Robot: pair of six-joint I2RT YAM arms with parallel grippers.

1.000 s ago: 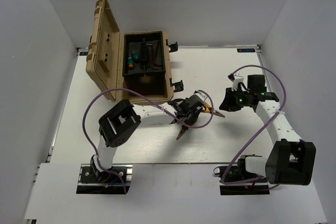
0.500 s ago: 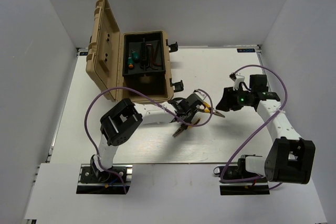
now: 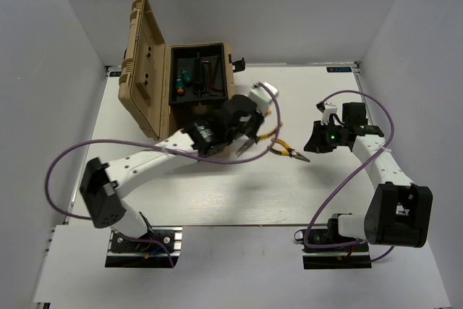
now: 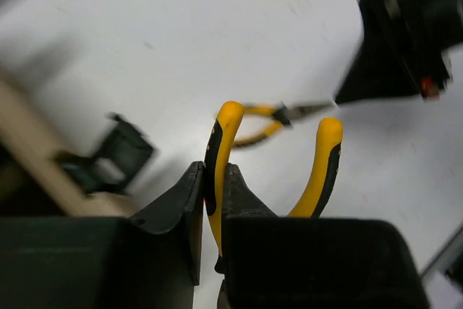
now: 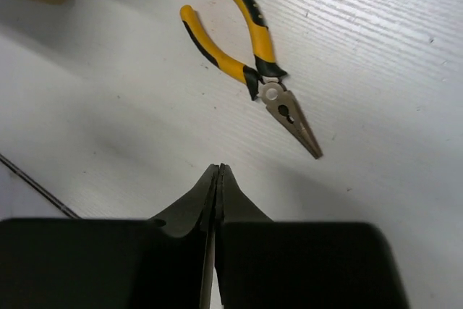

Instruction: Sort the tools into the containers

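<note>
Behind L gripper [image 4: 213, 179], held pliers [image 4: 327, 153] head hidden.

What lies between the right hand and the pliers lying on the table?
Nothing but bare white table separates the right hand from the loose pliers, clearest in the right wrist view.

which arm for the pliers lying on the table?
Right. The right gripper is close to the loose pliers, which sit in its wrist view; it is shut and empty, so open first. The left gripper is clamped on the other pliers near the toolbox.
</note>
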